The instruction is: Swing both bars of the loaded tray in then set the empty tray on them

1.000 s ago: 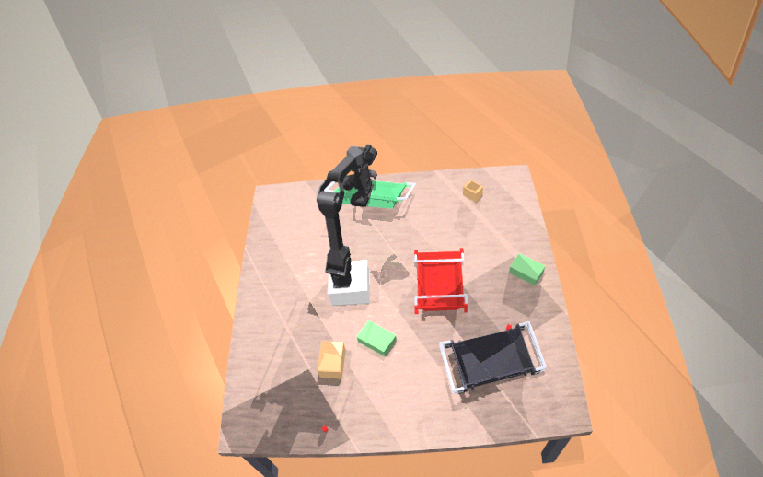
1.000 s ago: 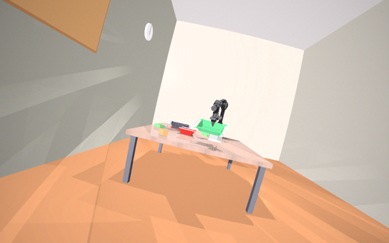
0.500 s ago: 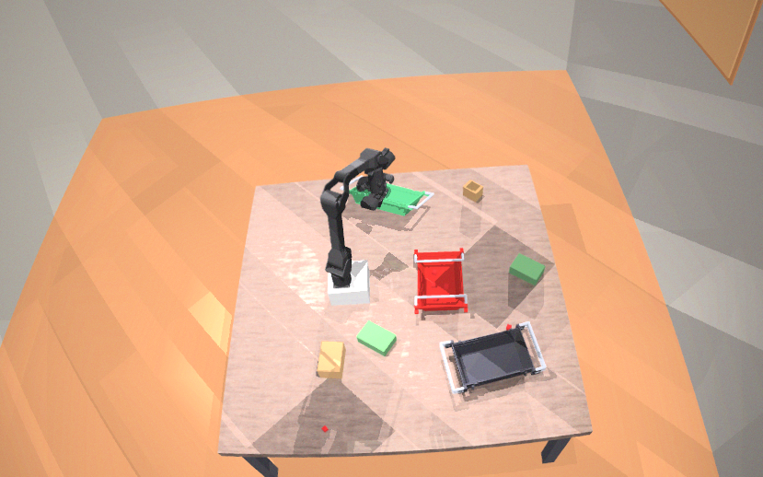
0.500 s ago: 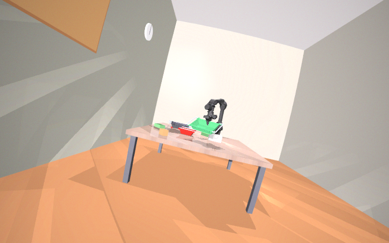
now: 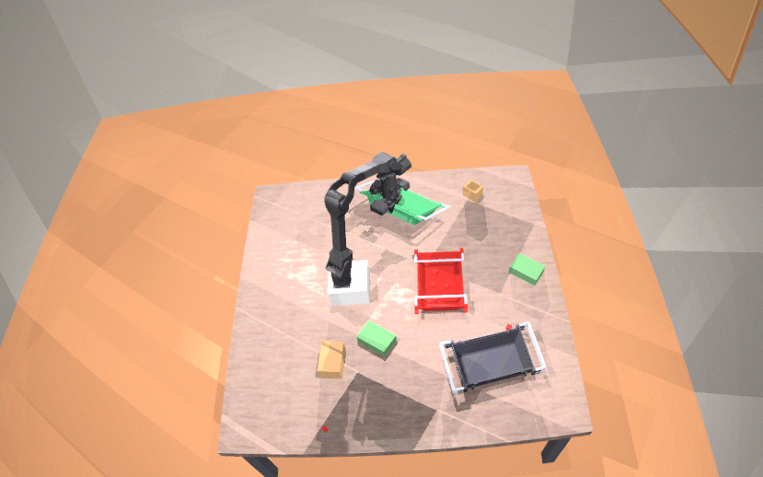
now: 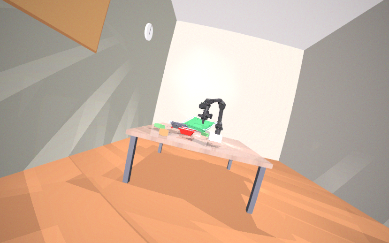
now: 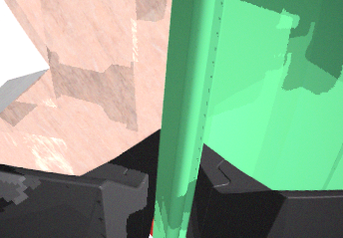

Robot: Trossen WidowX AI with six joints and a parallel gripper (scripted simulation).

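The red tray (image 5: 454,275) (image 6: 186,132) stands on the table with several small red blocks inside. Its two white wire bars lie across its top, one bar (image 5: 438,259) near the far end and the other bar (image 5: 440,297) near the near end. My gripper (image 5: 395,205) (image 6: 202,122) (image 7: 172,138) is shut on the long rim of the green tray (image 5: 422,205) (image 6: 195,124) (image 7: 259,130). The green tray looks empty and hangs above the table, beyond and left of the red tray in the top view. Its white bars stick out at its ends. The arm hides part of it.
A dark tray (image 5: 493,358) with its bars out stands at the near right. Green blocks (image 5: 526,269) (image 5: 376,338), a yellow block (image 5: 330,359) and a small yellow open box (image 5: 472,191) (image 6: 163,132) stand around. Small red pieces (image 5: 508,327) (image 5: 325,428) lie on the table.
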